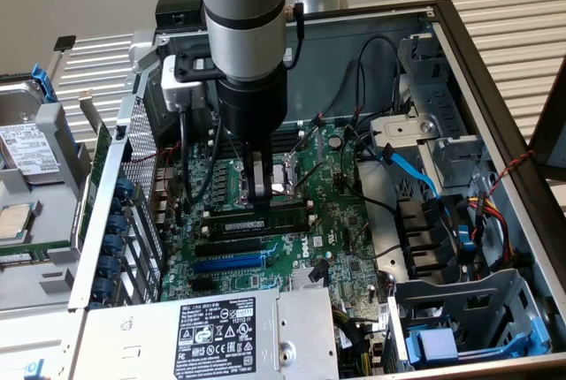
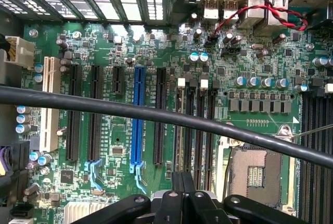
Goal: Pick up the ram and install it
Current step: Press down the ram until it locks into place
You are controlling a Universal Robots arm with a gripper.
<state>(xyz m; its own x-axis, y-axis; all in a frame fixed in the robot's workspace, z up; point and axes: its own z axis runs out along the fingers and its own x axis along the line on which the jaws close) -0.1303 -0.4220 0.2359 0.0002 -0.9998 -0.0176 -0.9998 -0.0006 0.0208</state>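
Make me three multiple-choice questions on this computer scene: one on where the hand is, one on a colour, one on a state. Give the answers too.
1. Where is the hand?
A) over the motherboard
B) outside the case
C) on a keyboard

2. One slot stands out among the black ones. What colour is it?
A) red
B) blue
C) yellow

3. What state is the computer case in?
A) closed
B) open
C) wrapped in plastic

Answers:
1 A: the hand hangs close to the CPU socket.
2 B: the slot is plainly blue.
3 B: the board lies in plain sight.
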